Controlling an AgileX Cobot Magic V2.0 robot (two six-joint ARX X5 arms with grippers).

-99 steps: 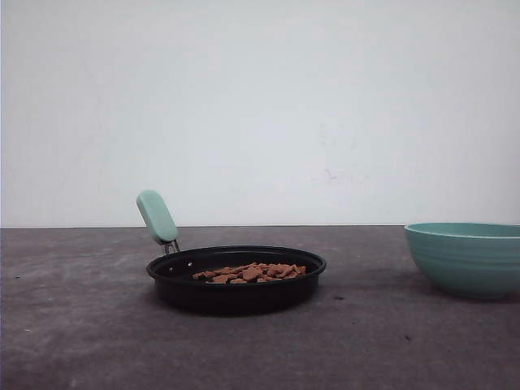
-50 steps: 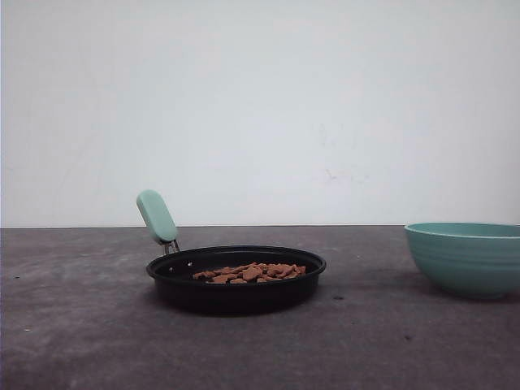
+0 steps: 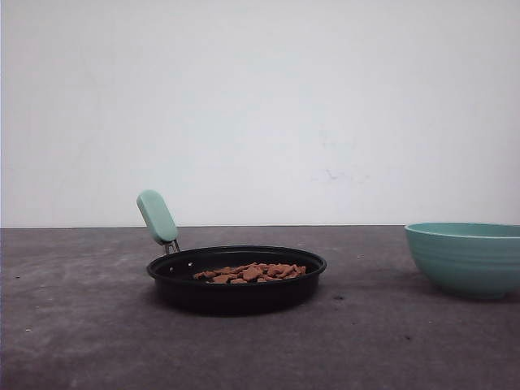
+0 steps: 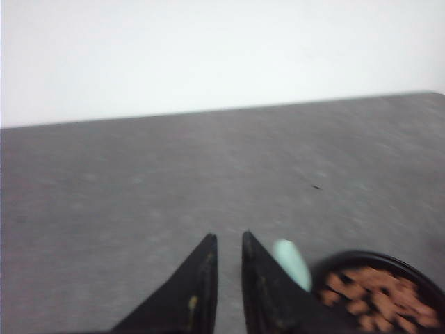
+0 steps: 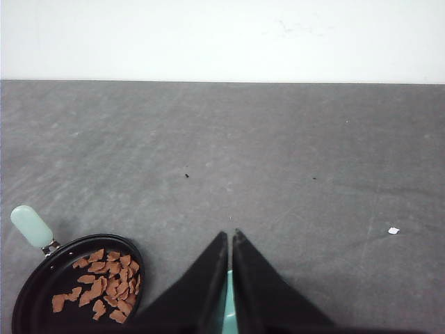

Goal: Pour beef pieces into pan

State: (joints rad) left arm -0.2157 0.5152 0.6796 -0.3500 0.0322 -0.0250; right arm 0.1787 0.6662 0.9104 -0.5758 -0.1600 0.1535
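Observation:
The black pan (image 3: pixel 236 294) sits on the table a little left of centre, its mint-green handle (image 3: pixel 157 216) rising at the back left. The beef pieces (image 3: pixel 252 272) lie in a low heap inside it. In the left wrist view my left gripper (image 4: pixel 229 238) hovers over bare table with its fingers slightly parted and nothing between them; the handle (image 4: pixel 292 263) and pan (image 4: pixel 375 256) lie just beside one finger. My right gripper (image 5: pixel 230 234) is slightly open and empty, and the pan (image 5: pixel 28 292) with beef pieces (image 5: pixel 104 282) lies off to its side.
A ribbed teal bowl (image 3: pixel 467 258) stands on the table at the right edge; a sliver of the bowl (image 5: pixel 229 306) shows between the right fingers. A white wall rises behind the table's far edge. A small white scrap (image 5: pixel 393 230) lies on the grey tabletop.

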